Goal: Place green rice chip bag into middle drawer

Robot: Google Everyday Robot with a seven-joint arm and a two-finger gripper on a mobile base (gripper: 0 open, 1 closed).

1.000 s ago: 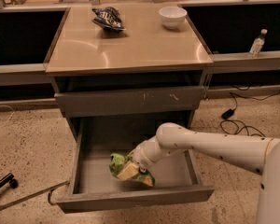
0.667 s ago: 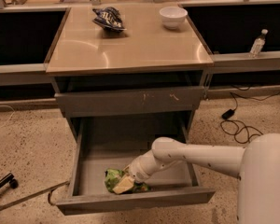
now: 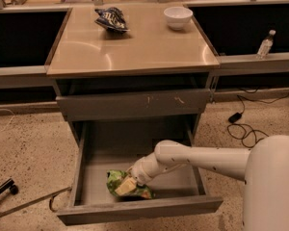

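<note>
We see the gripper [image 3: 135, 177] down inside the open middle drawer [image 3: 135, 209], low over its floor and just behind the front panel, with the white arm reaching in from the right. The green rice chip bag [image 3: 119, 181] lies on the drawer floor left of centre, close to the front wall, crumpled, and the gripper's tip meets its right side. The gripper still clamps the bag.

Against the picture from a second ago, the bag and the gripper have come down and forward: then they sat nearer the middle of the drawer, now they are tucked near its front edge. Against the later of the two earlier pictures we find hardly any change; bag, gripper and arm keep almost the same places.

Above, the scratched drawer front [image 3: 135, 105] is shut. On the cabinet top [image 3: 135, 52] the dark blue-and-white snack bag [image 3: 111, 19] and the white bowl [image 3: 177, 17] stand where they stood before
</note>
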